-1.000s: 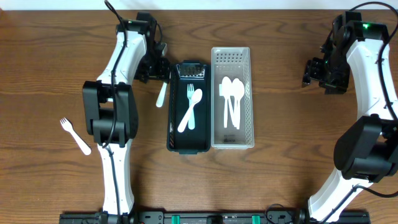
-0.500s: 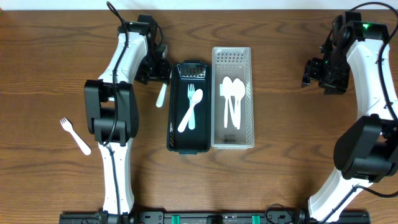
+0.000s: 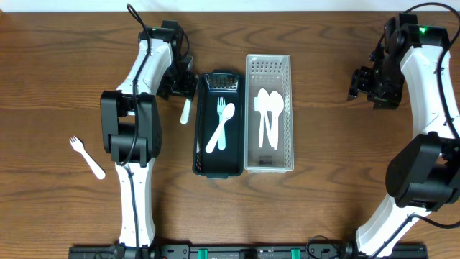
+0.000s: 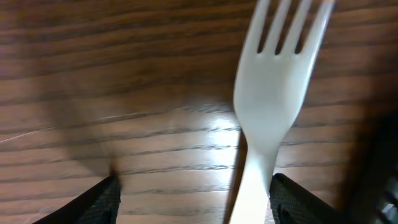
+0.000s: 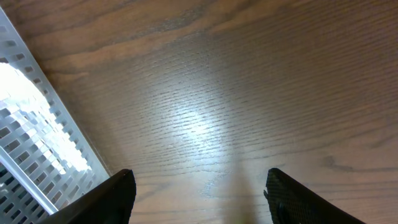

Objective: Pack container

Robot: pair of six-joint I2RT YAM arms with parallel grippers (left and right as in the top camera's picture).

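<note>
My left hand [image 4: 196,196] hangs released over a white fork [image 4: 273,106] on the desk [image 3: 57,72], just beside the black tray [image 3: 230,162]. Right hand [image 5: 199,193] released too, near the white basket [image 5: 25,143].

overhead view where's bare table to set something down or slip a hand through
Widest bare table lies between the white basket and the right arm. Also free: the strip between both containers and the picture's bottom edge. Crowded: the gap between the left arm and the dark tray, filled by a fork and the left pincer.
</note>
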